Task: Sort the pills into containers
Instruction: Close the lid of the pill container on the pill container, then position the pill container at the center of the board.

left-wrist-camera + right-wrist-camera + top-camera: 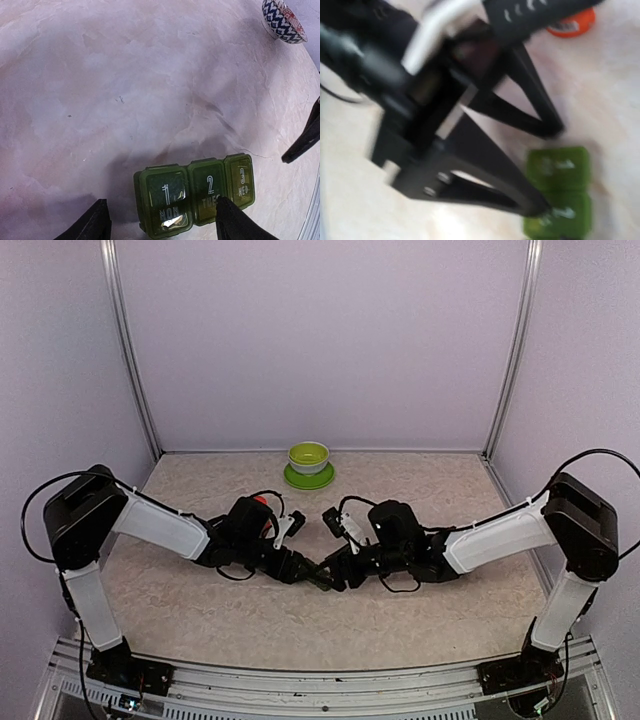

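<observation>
Left wrist view: left tool (162, 221) sat spread astride containers (207, 190) on desk (125, 100), lids shut; right tool (332, 578) state unclear. Likely step: gripping strip. Next needed lid opened.

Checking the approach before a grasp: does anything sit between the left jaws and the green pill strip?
Nothing visible does. The strip sits just ahead of the open left jaws, partly between them.

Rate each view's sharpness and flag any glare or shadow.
Top external: sharp, evenly lit. Left wrist: sharp, glare on the MON lid of the dark green three-compartment pill strip, soft shadow beside it. Right wrist: motion-blurred throughout; the strip's markings unreadable.
</observation>
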### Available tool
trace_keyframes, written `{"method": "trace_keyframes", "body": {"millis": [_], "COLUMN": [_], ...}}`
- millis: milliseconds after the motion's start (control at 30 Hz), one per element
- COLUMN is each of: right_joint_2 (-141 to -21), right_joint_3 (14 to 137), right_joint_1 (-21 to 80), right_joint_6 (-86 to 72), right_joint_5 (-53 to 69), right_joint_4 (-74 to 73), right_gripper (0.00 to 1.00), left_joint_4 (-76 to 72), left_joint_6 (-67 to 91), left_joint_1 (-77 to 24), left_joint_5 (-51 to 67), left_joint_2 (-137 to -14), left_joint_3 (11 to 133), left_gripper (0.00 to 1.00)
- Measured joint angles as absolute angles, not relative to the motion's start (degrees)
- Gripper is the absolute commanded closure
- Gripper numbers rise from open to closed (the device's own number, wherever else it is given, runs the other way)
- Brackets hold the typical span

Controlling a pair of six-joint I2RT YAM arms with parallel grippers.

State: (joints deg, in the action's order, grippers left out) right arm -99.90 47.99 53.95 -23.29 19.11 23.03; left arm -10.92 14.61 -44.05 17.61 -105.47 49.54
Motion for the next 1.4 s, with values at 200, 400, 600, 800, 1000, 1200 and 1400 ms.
{"method": "trace_keyframes", "body": {"millis": [200, 400, 600, 800, 1000, 1200, 1400], "right_joint_2": [-100.0, -102.4, -104.9, -107.3, -110.8, -112.1, -113.1], "right_joint_3": [48.0, 48.1, 49.5, 52.5, 57.0, 59.1, 60.8], "right_joint_1": [57.6, 59.6, 60.3, 60.3, 60.3, 59.7, 57.5], "right_joint_6": [-19.4, -18.6, -18.8, -19.2, -19.0, -18.8, -17.0], "right_joint_5": [10.0, 3.9, -1.4, -6.9, -10.5, -12.2, -12.1], "right_joint_4": [15.5, 13.4, 11.4, 9.5, 8.3, 6.8, 5.7], "right_gripper": [0.0, 0.0, 0.0, 0.0, 0.0, 0.0, 0.0], "left_joint_4": [-12.4, -14.0, -16.4, -20.0, -23.0, -24.1, -24.3], "left_joint_6": [15.0, 15.7, 16.1, 16.3, 16.5, 16.5, 16.6], "left_joint_1": [-44.0, -43.7, -43.4, -43.2, -42.7, -42.5, -42.3], "left_joint_5": [17.8, 17.6, 17.3, 16.7, 15.6, 15.3, 14.5], "left_joint_2": [-104.1, -100.3, -97.0, -92.2, -88.4, -87.8, -86.9], "left_joint_3": [47.6, 44.0, 42.0, 38.7, 36.4, 35.9, 35.2], "left_gripper": [0.13, 0.01, 0.01, 0.01, 0.01, 0.01, 0.01]}}
